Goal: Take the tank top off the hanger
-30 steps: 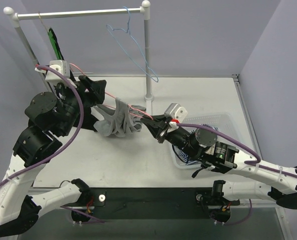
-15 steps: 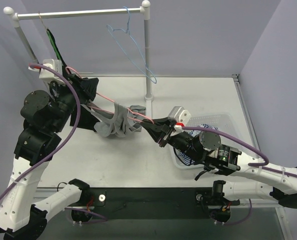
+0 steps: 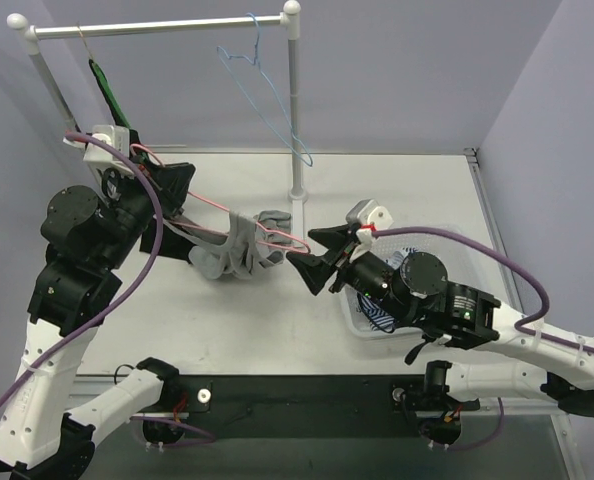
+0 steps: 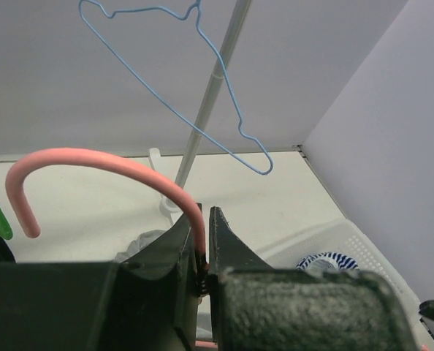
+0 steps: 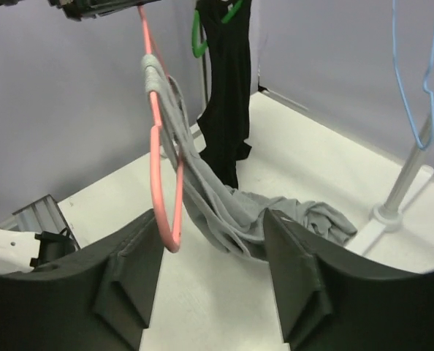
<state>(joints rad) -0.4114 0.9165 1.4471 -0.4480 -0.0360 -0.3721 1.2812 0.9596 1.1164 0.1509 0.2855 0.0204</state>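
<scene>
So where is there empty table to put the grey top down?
Bare table lies in front, between the grey top and the near edge. More lies at the back right, between the rack pole and the basket. The middle is crowded: pink hanger, left tool and right tool.

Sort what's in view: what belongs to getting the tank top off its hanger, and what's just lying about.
Job in hand: grey tank top; pink hanger carrying it; left gripper, shut on that hanger; right gripper, open.

Lying about: blue hanger on the clothes rail; black garment on a green hanger; white basket holding a striped cloth.
</scene>
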